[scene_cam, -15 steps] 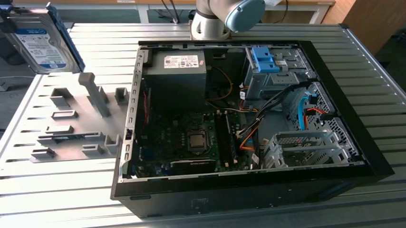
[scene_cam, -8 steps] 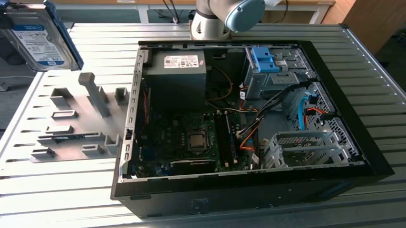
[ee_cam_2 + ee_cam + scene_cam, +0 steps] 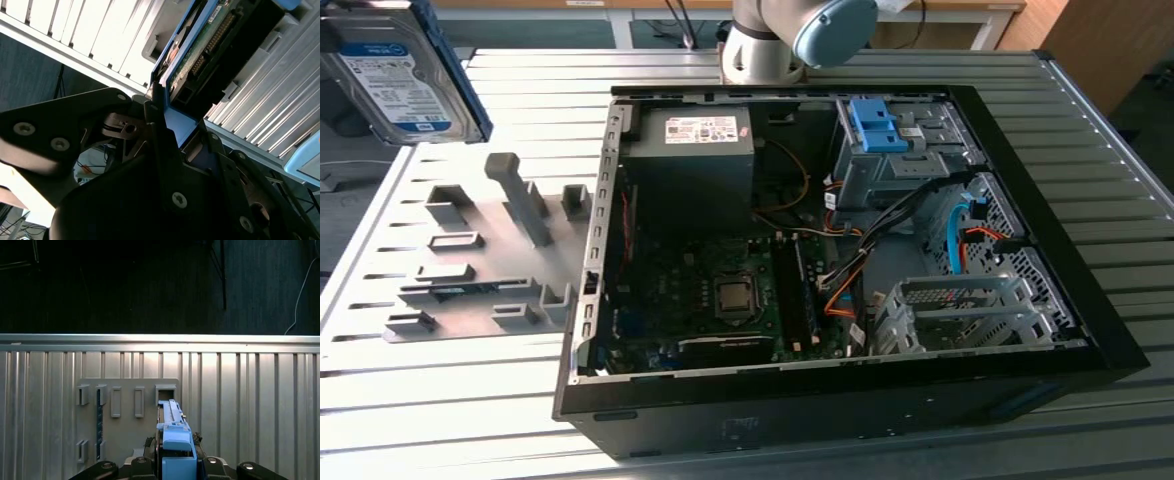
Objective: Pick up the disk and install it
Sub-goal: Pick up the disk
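The disk [image 3: 398,72] hangs in the air at the exterior view's upper left, on edge, its white-and-blue label facing the camera and its blue frame along one side. It is above the far end of the grey holder plate [image 3: 480,265]. In the second wrist view my gripper [image 3: 172,120] is shut on the disk's blue frame, and the disk's [image 3: 210,45] green circuit board side shows beyond the black fingers [image 3: 155,107]. In the first wrist view the disk's blue carrier [image 3: 175,432] sticks out from the gripper [image 3: 176,462], over the holder plate [image 3: 127,425].
An open black computer case [image 3: 1067,330] lies on the slatted metal table [image 3: 440,420]. Inside are the motherboard, cables and a grey drive bay with a blue bracket [image 3: 878,125] at the far right corner. The arm's base [image 3: 774,45] stands behind the case. The holder plate carries several upright slots.
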Tool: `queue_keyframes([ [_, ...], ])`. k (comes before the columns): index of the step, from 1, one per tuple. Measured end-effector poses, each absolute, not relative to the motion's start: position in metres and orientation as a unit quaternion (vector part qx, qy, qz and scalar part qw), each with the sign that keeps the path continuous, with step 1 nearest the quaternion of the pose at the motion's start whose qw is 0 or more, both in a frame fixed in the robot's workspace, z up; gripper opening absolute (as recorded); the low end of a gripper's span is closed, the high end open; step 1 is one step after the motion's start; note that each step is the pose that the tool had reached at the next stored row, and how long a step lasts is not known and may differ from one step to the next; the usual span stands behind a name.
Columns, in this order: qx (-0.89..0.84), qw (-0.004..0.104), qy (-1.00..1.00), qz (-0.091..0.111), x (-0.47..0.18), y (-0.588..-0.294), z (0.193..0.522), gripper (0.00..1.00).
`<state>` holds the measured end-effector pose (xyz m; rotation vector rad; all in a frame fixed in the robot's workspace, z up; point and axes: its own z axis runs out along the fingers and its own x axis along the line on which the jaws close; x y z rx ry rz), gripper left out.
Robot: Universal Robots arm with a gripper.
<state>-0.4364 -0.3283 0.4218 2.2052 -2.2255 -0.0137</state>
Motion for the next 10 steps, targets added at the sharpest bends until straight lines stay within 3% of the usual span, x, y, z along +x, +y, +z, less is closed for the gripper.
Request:
queue_keyframes([
  [10,0.704,0.004,-0.71,-0.004,-0.4364,-0.3282,0.4272,0.37],
])
